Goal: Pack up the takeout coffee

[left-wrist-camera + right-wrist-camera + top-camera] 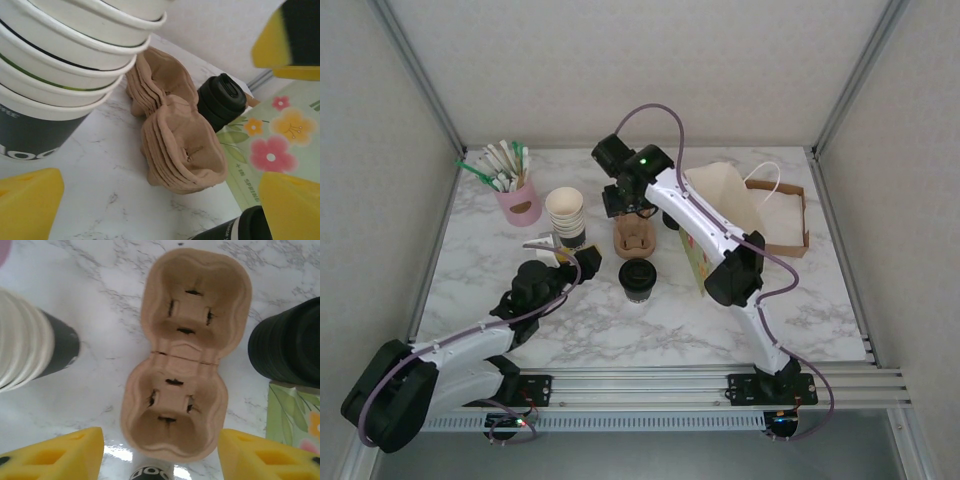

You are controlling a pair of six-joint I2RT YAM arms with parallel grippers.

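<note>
White walls and a metal frame around a marbled surface [650, 320]. From above: coffee [637, 280] upright near the middle, lid on, clear of both arms, just in front of a brown stack of carriers [633, 238]. Left of those, nested cups [567, 218]; farther left, a pink pot [519, 204] of stirrers. On the right, a floral bag [705, 235], with a cardboard tray [790, 235] behind it. Left arm [470, 345] stretched low toward the cups; right arm [690, 215] bent over the far end of the carriers.

Through the left wrist: left fingers [30, 200] yellow, spread wide, nothing between them. Cups [65, 60] close on the left, carriers [180, 145] at centre, black lids [222, 100] stacked behind, bag [270, 145] on the right. Coffee [240, 229] cut off by the lower edge, just a dark lettered sliver.

Through the right wrist: right fingers [55, 455] yellow, apart, gripping nothing, either side of the carriers' [185, 350] near end. Two wells seen from straight above. Cups [22, 350] left, lids [290, 345] right, bag corner [295, 420] below the lids. Coffee [150, 473] barely visible at the bottom edge.
</note>
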